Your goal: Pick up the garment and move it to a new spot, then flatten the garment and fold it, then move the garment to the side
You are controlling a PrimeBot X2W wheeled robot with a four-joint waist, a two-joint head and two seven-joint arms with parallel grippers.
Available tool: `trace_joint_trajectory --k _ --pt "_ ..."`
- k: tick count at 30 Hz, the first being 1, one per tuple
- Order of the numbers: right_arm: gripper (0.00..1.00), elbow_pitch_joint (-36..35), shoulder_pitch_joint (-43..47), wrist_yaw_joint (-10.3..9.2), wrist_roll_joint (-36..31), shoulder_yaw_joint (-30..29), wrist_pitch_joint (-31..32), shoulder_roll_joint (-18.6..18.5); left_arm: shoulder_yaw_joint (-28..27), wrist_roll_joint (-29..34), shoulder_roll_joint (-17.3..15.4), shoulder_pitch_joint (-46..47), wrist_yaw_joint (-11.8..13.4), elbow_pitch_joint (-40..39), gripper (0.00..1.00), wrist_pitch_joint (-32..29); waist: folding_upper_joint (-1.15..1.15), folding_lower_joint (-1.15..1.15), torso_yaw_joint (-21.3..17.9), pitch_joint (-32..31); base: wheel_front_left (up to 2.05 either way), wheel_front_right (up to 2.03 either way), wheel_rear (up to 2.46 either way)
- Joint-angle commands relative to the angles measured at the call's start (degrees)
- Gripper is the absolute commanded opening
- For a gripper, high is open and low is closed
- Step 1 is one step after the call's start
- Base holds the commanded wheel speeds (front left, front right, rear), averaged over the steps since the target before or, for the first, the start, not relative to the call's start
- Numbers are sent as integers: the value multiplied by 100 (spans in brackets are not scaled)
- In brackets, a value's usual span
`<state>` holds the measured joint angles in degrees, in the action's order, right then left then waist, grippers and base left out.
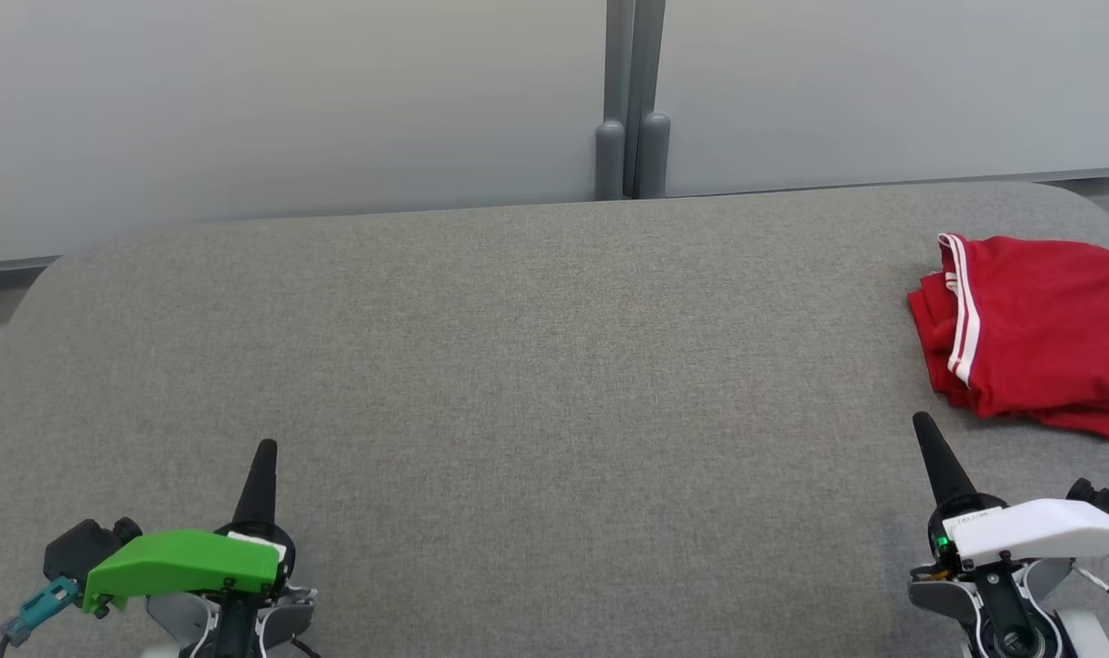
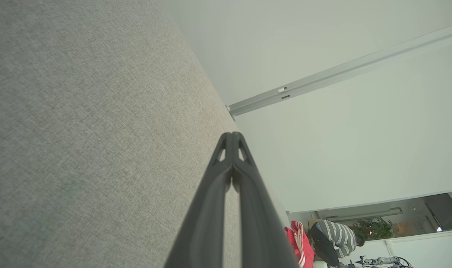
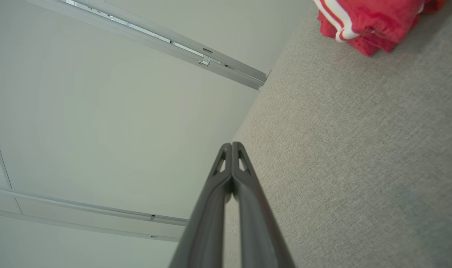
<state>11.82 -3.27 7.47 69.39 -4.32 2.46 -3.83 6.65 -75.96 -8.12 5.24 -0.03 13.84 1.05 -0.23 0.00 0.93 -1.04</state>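
garment [image 1: 1039,334] on table's [image 1: 517,366] right edge

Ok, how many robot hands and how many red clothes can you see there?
Robot hands: 2, the left hand and the right hand, both shut and holding nothing.
Red clothes: 1, the garment, lying near the right side of the grey table.
Total: 3

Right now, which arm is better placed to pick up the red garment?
Right. The right hand is close to the red garment at the right side of the table; the left hand sits far off at its left. Both are shut, so open first.
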Motion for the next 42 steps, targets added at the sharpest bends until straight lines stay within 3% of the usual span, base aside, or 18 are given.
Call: trace_joint_trajectory --k 1,42 --pt "0 -12 -131 3 153 -36 28 -25 -97 -129 18 146 -68 -9 0 -46 13 0 -3 4 0 0 0" --pt "0 207 -295 4 1981 -369 393 -7 -846 -1404 440 381 -645 246 0 -509 21 0 -74 98 0 0 0"
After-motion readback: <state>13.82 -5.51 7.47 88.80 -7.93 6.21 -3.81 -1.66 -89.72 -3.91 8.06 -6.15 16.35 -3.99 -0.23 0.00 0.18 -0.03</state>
